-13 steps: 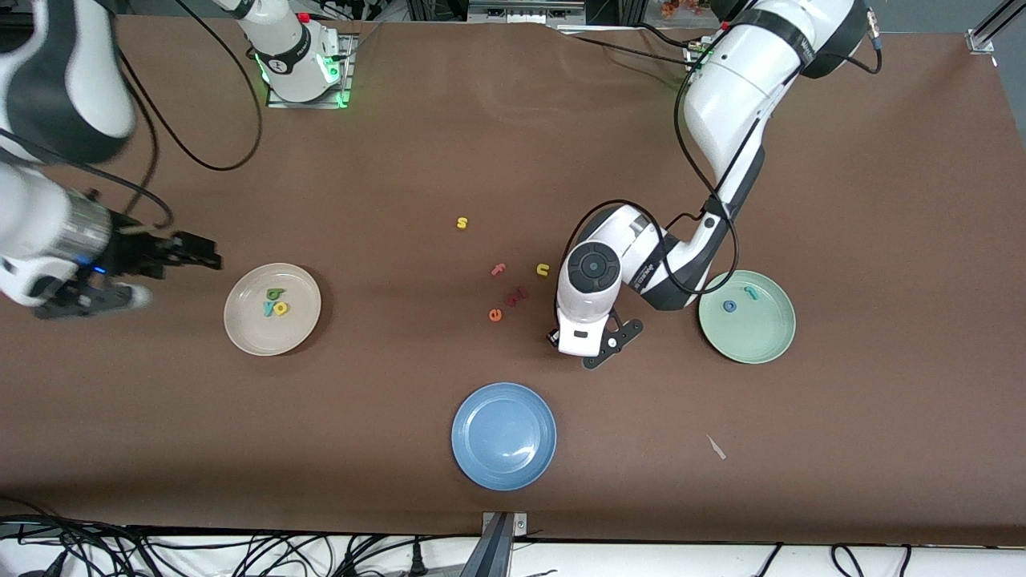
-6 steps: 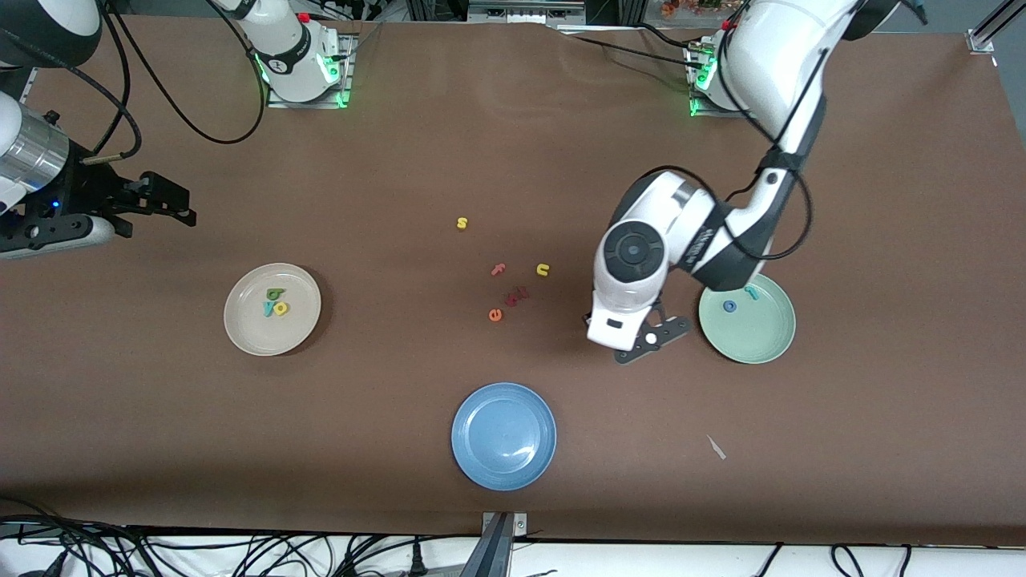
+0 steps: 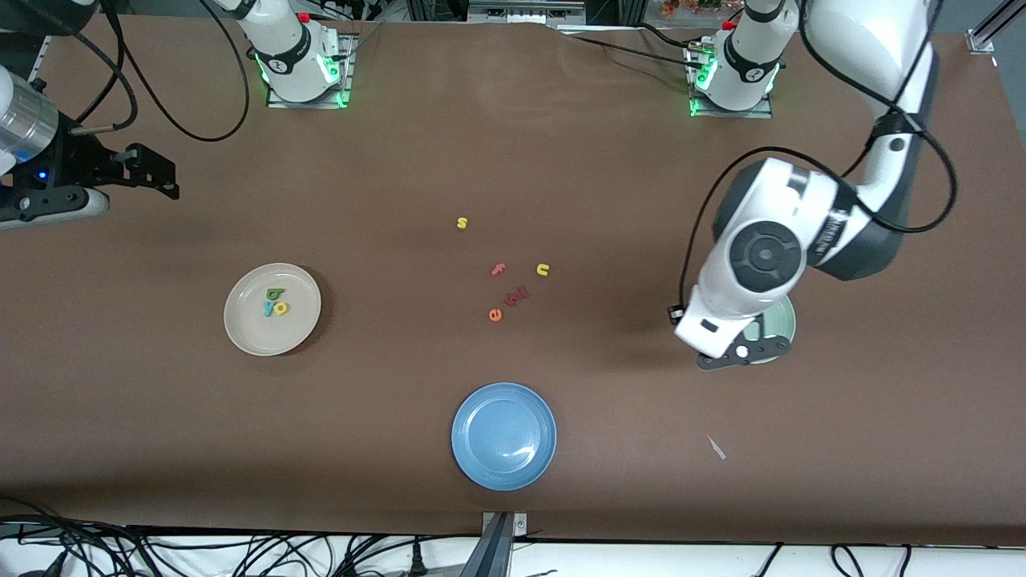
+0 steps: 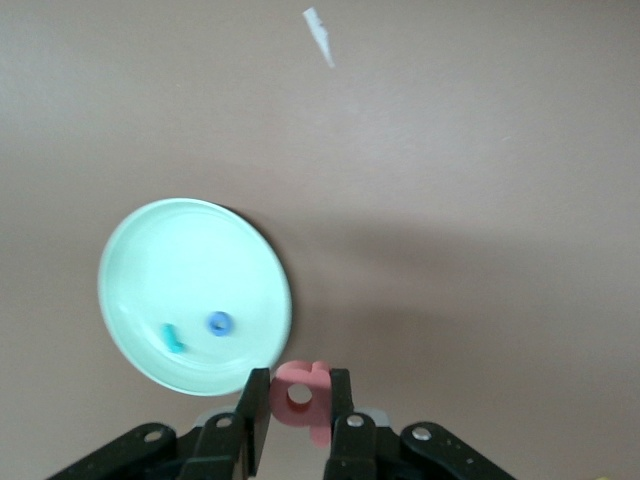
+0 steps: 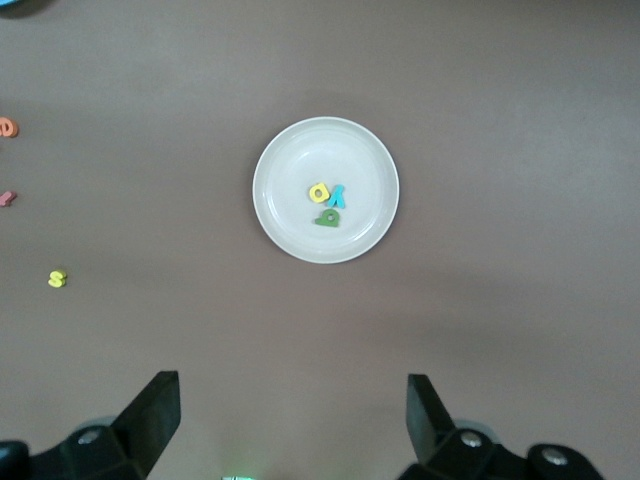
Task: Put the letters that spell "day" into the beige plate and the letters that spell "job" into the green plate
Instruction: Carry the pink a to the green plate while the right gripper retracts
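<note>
My left gripper point(image 4: 299, 380) is shut on the red-pink "b" point(image 4: 300, 392) and hangs over the edge of the green plate point(image 4: 170, 260) toward the table's middle. A teal "j" point(image 4: 173, 338) and a blue "o" point(image 4: 218, 323) lie in that plate. In the front view the left arm's hand covers most of the green plate point(image 3: 783, 319). The beige plate point(image 3: 248, 328) holds the green "d" point(image 3: 276, 294), yellow "a" point(image 3: 281, 308) and teal "y" point(image 3: 268, 308). My right gripper point(image 3: 170, 178) waits open and empty over bare table at the right arm's end, above and apart from the beige plate point(image 5: 280, 160).
Loose letters lie mid-table: a yellow "s" point(image 3: 462, 223), a pink "f" point(image 3: 498, 269), a yellow "u" point(image 3: 543, 269), an orange "e" point(image 3: 495, 315) and small red pieces point(image 3: 518, 295). A blue plate point(image 3: 503, 435) sits nearer the front camera. A white scrap point(image 3: 716, 447) lies near the green plate.
The left arm has carried the "b" from beside the loose letters to the green plate's edge. The right arm has drawn back from the beige plate toward its end of the table.
</note>
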You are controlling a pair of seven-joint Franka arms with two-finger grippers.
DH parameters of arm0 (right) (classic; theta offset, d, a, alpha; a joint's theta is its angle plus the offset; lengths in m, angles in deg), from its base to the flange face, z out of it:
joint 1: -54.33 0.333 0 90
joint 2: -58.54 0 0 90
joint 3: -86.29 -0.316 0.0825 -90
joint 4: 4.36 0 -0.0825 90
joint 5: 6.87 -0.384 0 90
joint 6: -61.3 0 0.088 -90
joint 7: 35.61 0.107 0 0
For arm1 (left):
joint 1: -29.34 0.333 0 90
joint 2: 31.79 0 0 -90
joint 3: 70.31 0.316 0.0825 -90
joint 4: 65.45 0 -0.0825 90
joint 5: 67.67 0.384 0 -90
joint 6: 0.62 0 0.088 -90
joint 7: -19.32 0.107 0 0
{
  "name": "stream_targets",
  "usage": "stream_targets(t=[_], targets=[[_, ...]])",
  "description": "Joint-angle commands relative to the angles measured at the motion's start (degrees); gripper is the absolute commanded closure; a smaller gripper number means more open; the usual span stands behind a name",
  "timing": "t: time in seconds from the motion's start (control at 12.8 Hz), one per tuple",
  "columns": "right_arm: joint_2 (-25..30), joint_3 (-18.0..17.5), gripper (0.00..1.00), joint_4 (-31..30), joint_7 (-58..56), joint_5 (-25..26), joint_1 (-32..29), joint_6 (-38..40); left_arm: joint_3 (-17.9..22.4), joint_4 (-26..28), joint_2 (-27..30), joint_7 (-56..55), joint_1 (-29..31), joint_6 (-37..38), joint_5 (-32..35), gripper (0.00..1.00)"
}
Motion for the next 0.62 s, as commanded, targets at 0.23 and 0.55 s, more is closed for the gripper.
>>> stream_targets(t=[0.23, 0.55], targets=[[1.3, -0.8, 0.00, 0.4, -0.5, 2.3, -0.9, 1.8, -0.4, 6.5, 2.5, 15.8, 8.4, -1.4, 0.4, 1.00], [-0.1, 1.1, 0.00, 2.7, -0.1, 1.5, -0.9, 1.1, -0.4, 15.4, 2.5, 20.7, 13.3, -12.5, 0.8, 1.00]])
